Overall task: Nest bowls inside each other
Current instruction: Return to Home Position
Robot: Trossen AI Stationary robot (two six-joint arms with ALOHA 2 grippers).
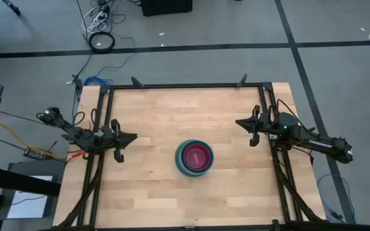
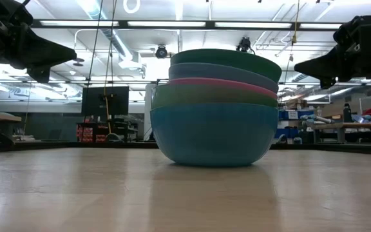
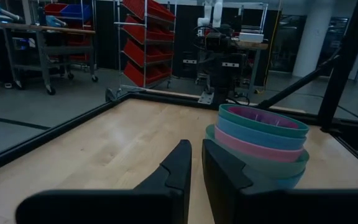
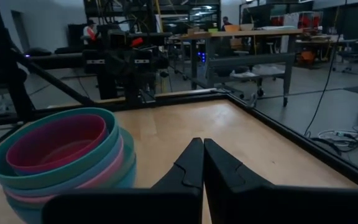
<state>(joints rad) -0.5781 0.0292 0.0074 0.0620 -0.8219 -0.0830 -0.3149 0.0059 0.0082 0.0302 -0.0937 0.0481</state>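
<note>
One stack of nested bowls [image 1: 194,158] stands on its blue bottom bowl [image 2: 212,138] in the middle of the wooden table. Above that bowl come a green, a pink, a light blue and a teal rim. A magenta-red small bowl [image 4: 58,142] sits inside at the top. My left gripper [image 3: 196,152] hovers level at the table's left side, pointing toward the stack, with a narrow gap between its fingers and nothing in it. My right gripper [image 4: 202,148] hovers level at the table's right side, farther back than the stack, its fingertips together and holding nothing.
A dark metal frame [image 1: 185,86] runs along the table's far, left and right edges. Bare wood lies all round the stack. Cables and a power strip [image 1: 98,22] lie on the floor beyond the far edge.
</note>
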